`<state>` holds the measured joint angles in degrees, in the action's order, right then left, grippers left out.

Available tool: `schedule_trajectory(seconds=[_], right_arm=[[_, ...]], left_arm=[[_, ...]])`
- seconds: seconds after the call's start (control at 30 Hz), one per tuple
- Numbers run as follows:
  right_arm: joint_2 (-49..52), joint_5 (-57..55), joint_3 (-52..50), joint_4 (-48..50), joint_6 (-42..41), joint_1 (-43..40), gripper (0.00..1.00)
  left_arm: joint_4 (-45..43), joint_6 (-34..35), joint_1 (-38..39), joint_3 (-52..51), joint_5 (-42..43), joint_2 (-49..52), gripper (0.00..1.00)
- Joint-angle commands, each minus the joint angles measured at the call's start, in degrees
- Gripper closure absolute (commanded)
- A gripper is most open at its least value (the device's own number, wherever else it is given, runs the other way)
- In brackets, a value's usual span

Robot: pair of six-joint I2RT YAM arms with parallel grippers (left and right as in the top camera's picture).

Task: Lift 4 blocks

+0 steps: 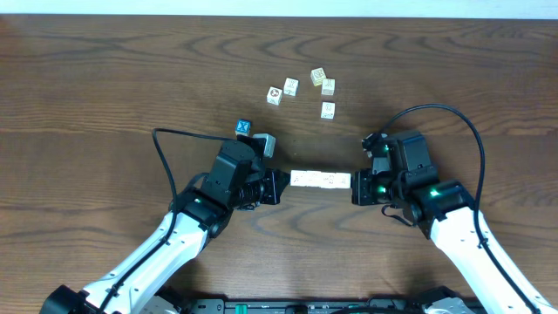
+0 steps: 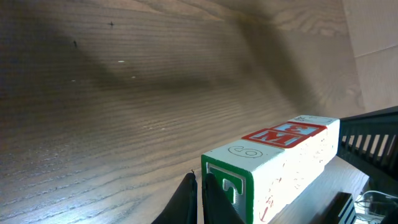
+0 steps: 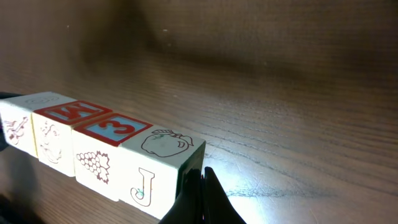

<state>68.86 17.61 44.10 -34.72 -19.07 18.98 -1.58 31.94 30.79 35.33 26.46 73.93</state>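
Four cream letter blocks (image 1: pixel 320 180) form one straight row, end to end, between my two grippers. My left gripper (image 1: pixel 284 184) is shut and its closed fingertips press on the row's left end, the green T face (image 2: pixel 227 186). My right gripper (image 1: pixel 355 186) is also shut and pushes against the opposite end, beside the J block (image 3: pixel 146 180). In the left wrist view my left gripper (image 2: pixel 200 186) shows a narrow gap between its fingers. My right gripper (image 3: pixel 203 180) shows no gap in the right wrist view. The row is clear of the table.
Several loose cream cubes (image 1: pixel 291 86) lie scattered at the back of the wooden table (image 1: pixel 105 78). A blue-faced cube (image 1: pixel 243 128) sits just behind my left wrist. Black cables loop beside both arms.
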Motion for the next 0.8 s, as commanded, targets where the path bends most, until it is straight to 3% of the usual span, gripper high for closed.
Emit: schedule_trajectory(seconds=[0.0,0.77], right_arm=[[-1.9,10.8,2.0,0.8,0.7,2.9,0.99],[-2.1,10.1,2.0,0.0,0.7,2.9,0.99]], left_arm=[[-1.6,0.8,1.4,1.6,6.5,-0.8,0.93],[-1.6,1.4,1.4,1.6,6.6,-2.2,0.93]])
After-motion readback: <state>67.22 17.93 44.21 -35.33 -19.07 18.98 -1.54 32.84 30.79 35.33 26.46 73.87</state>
